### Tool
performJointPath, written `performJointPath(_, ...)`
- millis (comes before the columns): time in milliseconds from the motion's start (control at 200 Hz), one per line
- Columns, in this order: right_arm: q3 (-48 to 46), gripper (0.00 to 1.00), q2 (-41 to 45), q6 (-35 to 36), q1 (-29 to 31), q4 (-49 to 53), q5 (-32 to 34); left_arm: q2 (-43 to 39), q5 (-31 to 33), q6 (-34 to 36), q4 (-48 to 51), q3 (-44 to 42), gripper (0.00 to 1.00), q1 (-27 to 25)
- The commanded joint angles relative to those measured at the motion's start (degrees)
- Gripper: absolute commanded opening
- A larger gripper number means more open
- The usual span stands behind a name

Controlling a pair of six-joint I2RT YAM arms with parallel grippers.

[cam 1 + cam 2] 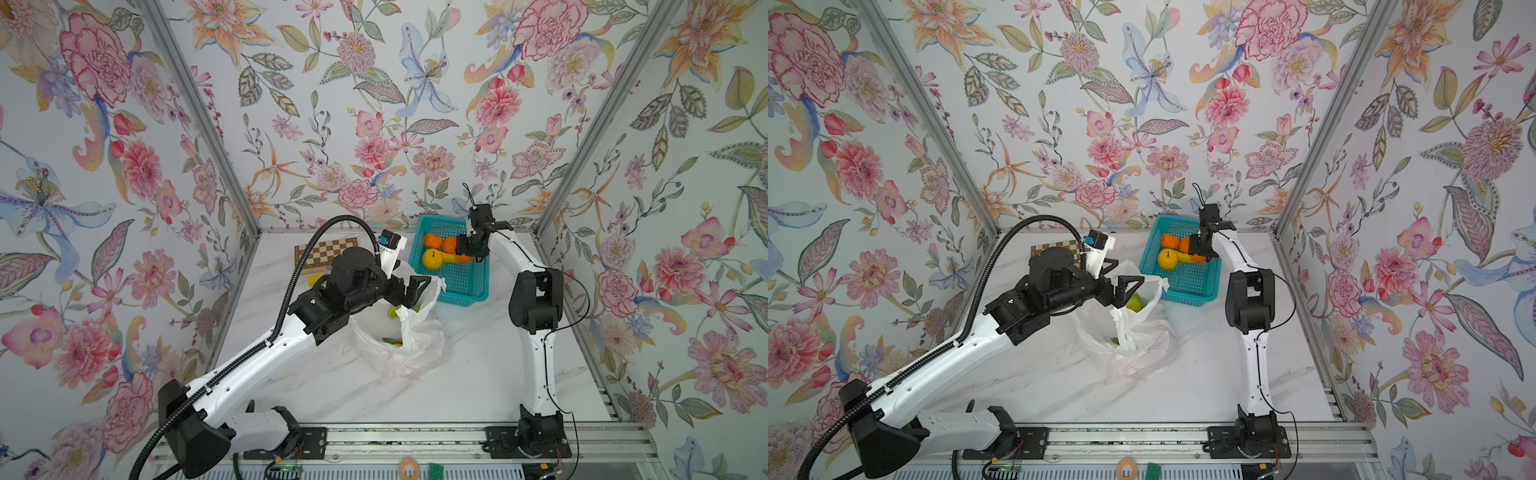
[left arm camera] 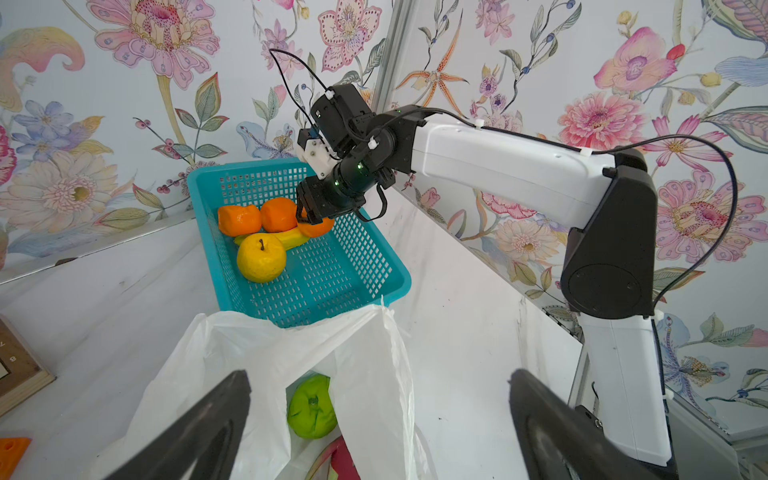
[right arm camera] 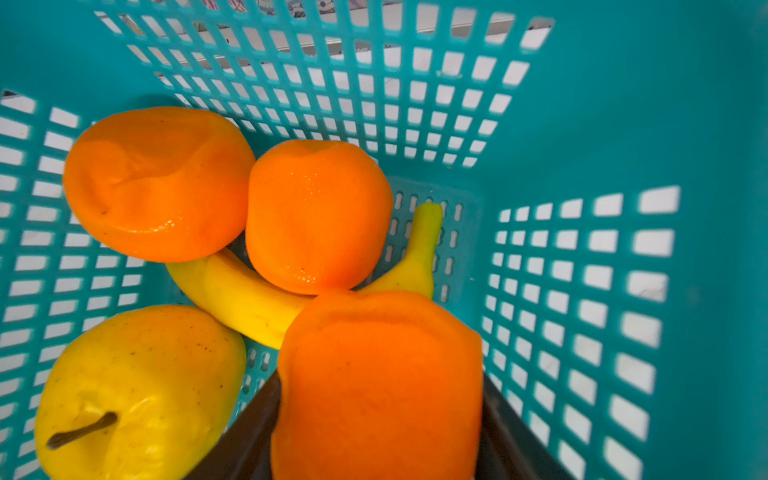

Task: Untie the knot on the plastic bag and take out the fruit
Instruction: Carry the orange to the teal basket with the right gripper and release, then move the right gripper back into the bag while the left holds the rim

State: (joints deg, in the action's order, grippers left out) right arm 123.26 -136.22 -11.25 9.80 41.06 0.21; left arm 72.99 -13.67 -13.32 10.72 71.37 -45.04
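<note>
Before me a teal plastic mesh basket (image 1: 461, 278) stood at the back of the white marbled tabletop (image 1: 457, 374); a long yellow banana (image 3: 232, 291) lay in it. A brown-and-cream wooden chessboard (image 1: 320, 251) lay near the flowered wall (image 1: 374, 104).

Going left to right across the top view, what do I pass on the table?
Chessboard → left pincer → yellow fruit → right pincer holding an orange fruit.

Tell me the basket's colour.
The basket is teal, clearest in the right wrist view.
</note>
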Motion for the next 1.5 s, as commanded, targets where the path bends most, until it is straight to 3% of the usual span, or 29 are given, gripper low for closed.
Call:
performJointPath(0, -2.14, 0.75, 0.94, 0.26, 0.97, 4.80, -0.88, 0.09, 0.30, 0.10, -0.44, 1.30, 0.99, -0.36)
performJointPath(300, -3.09, 0.82, 6.70, 0.16, 1.83, 5.16, 0.98, -2.61, 3.08, -0.82, -0.49, -1.53, 0.99, -0.34)
performJointPath(445, -4.87, 0.87, 11.84, 0.00, 2.88, 5.26, 1.84, -4.97, 9.07, -2.81, 0.25, -4.01, 0.98, -0.39)
performJointPath(615, -8.96, 0.91, 20.86, -2.22, 4.58, 4.64, 0.76, -7.37, 19.36, -6.38, 3.59, -6.45, 0.84, -0.14)
performJointPath(816, -21.18, 0.94, 35.93, -6.07, 8.10, -2.19, -2.95, -8.64, 23.47, -8.71, 7.37, -9.37, 0.69, 0.37)
performJointPath(1061, -39.17, 0.97, 53.52, -12.51, 13.65, -12.45, -8.70, -8.23, 19.91, -10.62, 7.87, -12.76, 0.58, 0.83)
performJointPath(1281, -52.48, 0.98, 64.59, -19.91, 19.99, -15.89, -8.48, -7.82, 10.23, -11.85, 7.17, -15.86, 0.53, 0.72)
performJointPath(1496, -59.63, 0.99, 68.44, -25.21, 27.10, -15.09, -6.50, -9.91, -0.45, -16.82, -6.44, -23.90, 0.50, -0.22)
